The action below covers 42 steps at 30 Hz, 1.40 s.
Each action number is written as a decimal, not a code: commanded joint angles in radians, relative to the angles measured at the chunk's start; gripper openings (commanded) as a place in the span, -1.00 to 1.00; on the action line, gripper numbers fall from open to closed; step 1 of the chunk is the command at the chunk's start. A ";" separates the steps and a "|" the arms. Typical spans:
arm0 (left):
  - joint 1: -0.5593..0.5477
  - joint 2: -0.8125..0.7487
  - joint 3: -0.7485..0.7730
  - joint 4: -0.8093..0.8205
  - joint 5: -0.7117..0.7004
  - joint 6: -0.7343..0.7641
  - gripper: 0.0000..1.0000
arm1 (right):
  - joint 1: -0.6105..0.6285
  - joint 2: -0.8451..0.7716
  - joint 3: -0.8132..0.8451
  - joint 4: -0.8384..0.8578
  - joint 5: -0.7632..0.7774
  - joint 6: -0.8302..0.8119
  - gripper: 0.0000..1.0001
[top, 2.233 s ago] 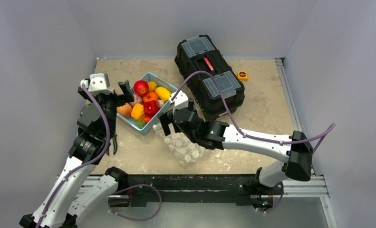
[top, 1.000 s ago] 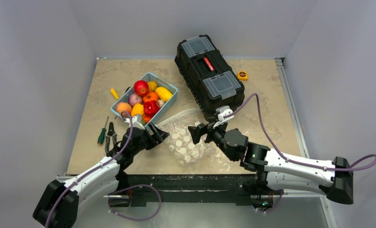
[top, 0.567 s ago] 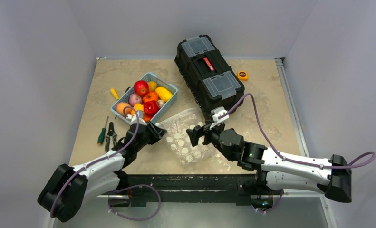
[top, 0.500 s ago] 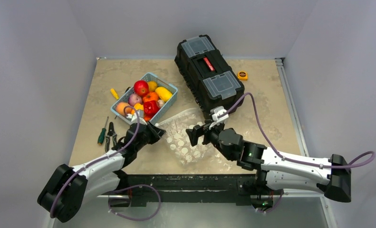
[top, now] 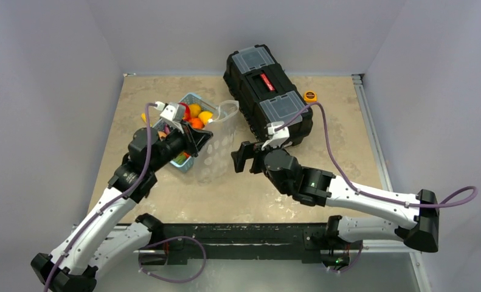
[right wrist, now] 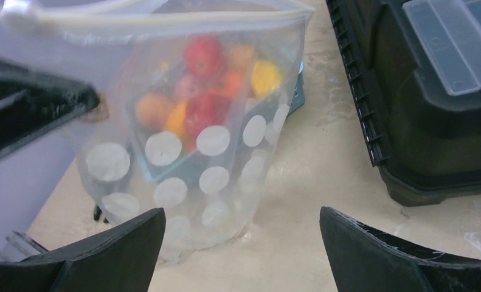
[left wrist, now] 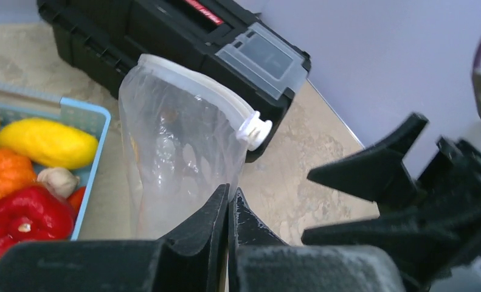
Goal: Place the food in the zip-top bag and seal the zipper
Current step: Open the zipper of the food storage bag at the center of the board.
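Observation:
The zip-top bag [top: 216,143] is clear with white dots and stands raised between the basket and the toolbox. My left gripper [left wrist: 228,198] is shut on its side edge [left wrist: 177,152]. The white zipper [left wrist: 195,76] runs along the mouth on top, with its slider [left wrist: 254,129] at one end. The food [top: 195,115] lies in the blue basket: a yellow piece [left wrist: 46,143], a red pepper [left wrist: 22,216], an orange one [left wrist: 3,173]. My right gripper [right wrist: 244,234] is open, raised to the right of the dotted bag [right wrist: 195,152], apart from it.
The light-blue basket [top: 186,161] sits just behind the bag. A black toolbox [top: 268,97] lies to the right of the bag, with a small orange tape measure [top: 310,96] beside it. The left arm hides the hand tools at the table's left.
The left gripper shut on the bag's edge and lifted it from flat on the table to upright beside the basket. The right gripper shifted a little left and back, still open.

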 commanded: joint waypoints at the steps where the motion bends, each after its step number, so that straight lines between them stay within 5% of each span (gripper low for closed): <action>1: -0.006 0.019 0.017 -0.156 0.186 0.204 -1.00 | -0.027 0.005 0.143 -0.177 0.088 0.284 0.98; 7: -0.005 0.041 0.042 -0.190 0.279 0.306 -1.00 | -0.029 0.054 0.332 -0.496 0.195 0.545 0.98; 11: -0.006 0.078 0.116 -0.350 0.264 0.433 -1.00 | -0.029 0.033 0.306 -0.519 0.185 0.650 0.98; 24: -0.031 -0.043 -0.021 -0.298 0.298 0.454 -1.00 | -0.151 -0.058 0.037 -0.281 -0.032 0.853 0.80; 29: -0.048 -0.028 -0.005 -0.327 0.276 0.457 -1.00 | -0.205 -0.064 -0.081 -0.146 -0.164 0.915 0.55; 37: -0.060 -0.038 -0.011 -0.322 0.274 0.455 -1.00 | -0.220 0.054 -0.165 -0.009 -0.281 0.989 0.47; 42: -0.065 -0.032 -0.005 -0.331 0.261 0.456 -1.00 | -0.222 0.111 -0.275 0.218 -0.382 1.033 0.27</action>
